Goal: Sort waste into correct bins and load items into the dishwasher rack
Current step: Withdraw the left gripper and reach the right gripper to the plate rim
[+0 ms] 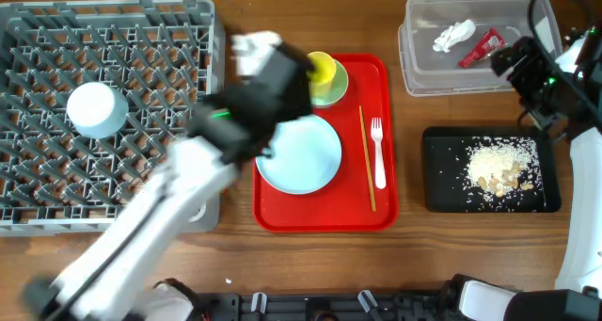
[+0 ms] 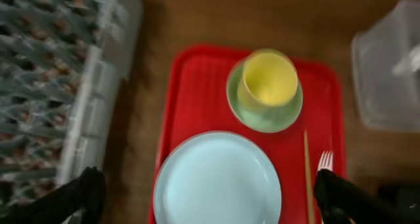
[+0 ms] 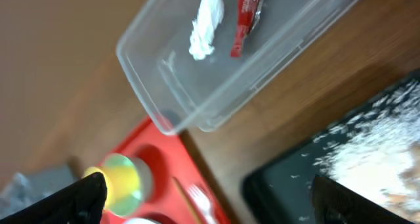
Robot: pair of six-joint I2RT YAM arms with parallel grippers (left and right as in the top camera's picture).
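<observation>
The grey dishwasher rack (image 1: pixel 141 39) filled the far-left corner of the tabletop, and the small pale bowl (image 1: pixel 96 109) sat mouth-down among its pegs, toward the rack's left side. Just right of the rack lay the red tray (image 1: pixel 282 217), near the middle of the tabletop. On it the yellow cup (image 1: pixel 323 69) stood upright on the pale green saucer (image 1: pixel 334 93) at the middle of the tray's far edge. The pale-blue plate (image 1: pixel 306 156) lay flat on the tray's left half, just in front of the saucer. The wooden chopsticks (image 1: pixel 367 161) and the white fork (image 1: pixel 378 156) lay side by side along the tray's right edge, the chopsticks on the left, the fork's tines pointing to the far edge.

The left arm reached in a blur from the near-left corner across the rack's right edge. The left claw (image 2: pixel 209 179) was spread wide and empty above the tray; in its wrist view one finger showed at each lower corner, with the plate and cup between them.

In the far-right corner sat the clear tub (image 1: pixel 414 62), holding the crumpled white tissue (image 1: pixel 453 35) and the red wrapper (image 1: pixel 480 48) close together. In front of it, toward the right edge, lay the black tray (image 1: pixel 442 184) with the rice scraps (image 1: pixel 503 163) heaped on its right half and scattered around.

The right claw (image 3: pixel 220 198) was also spread apart with nothing in it, above the gap between the tub and the black tray
</observation>
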